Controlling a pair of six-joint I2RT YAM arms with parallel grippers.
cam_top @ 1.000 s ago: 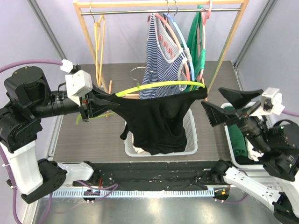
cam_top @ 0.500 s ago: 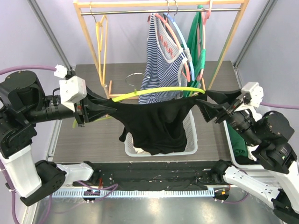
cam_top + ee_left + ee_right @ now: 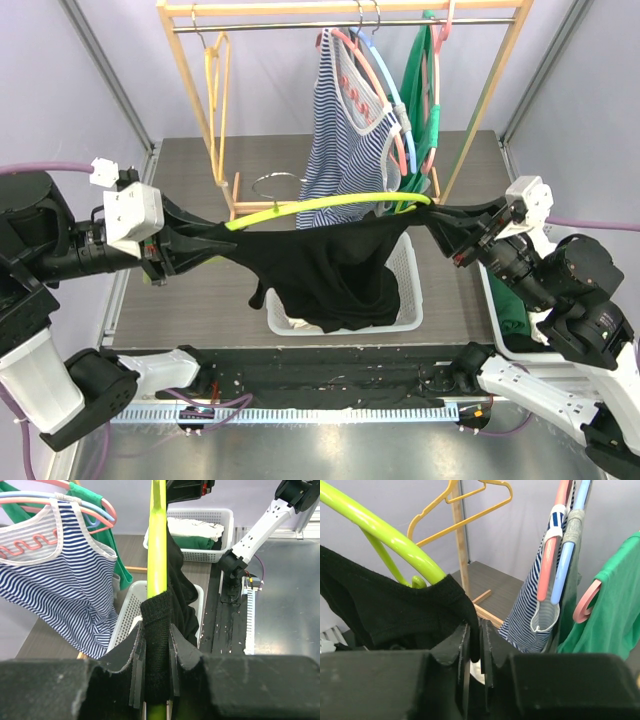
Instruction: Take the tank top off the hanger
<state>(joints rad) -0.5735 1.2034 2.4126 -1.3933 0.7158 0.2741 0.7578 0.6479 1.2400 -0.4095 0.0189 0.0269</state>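
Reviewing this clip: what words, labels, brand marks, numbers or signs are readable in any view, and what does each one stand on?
No readable text in any view.
The blue-and-white striped tank top has only a red wavy trim, no letters.
The black tank top, lime-green plastic hanger and white plastic mesh basket show no print.
Any markings on the arms are too small to read.

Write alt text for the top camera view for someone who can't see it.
Two robot arms stretch a black tank top on a lime green hanger between them, the left gripper and right gripper each clamped on one end, above a white basket. Behind, a wooden rack holds a striped tank top.
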